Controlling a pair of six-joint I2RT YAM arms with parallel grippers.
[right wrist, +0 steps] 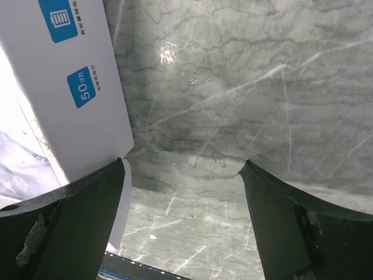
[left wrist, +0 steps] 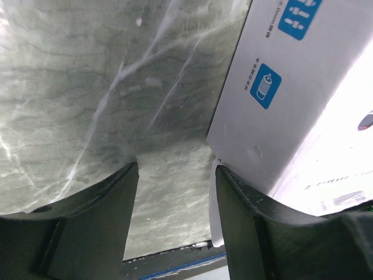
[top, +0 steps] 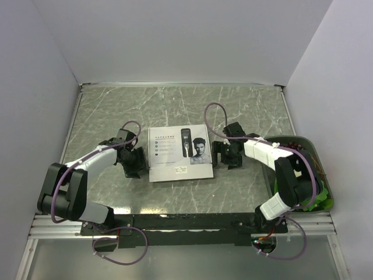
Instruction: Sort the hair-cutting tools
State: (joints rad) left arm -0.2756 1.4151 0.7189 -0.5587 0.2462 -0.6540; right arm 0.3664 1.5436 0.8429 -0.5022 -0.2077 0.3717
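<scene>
Black-and-white arms (top: 93, 157), looping purple cables (top: 213, 109), matte black left hand (left wrist: 175, 175) and right hand (right wrist: 183, 169)

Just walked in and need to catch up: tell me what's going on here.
Two robot arms flank a white box, printed with a clipper and a man's face, lying flat in the middle of the marble-patterned table. The left gripper sits at the box's left edge and the right gripper at its right edge. Both are open, with only table between the fingers. The box looks closed and no loose hair-cutting tools are in view. A green bin sits far right.
</scene>
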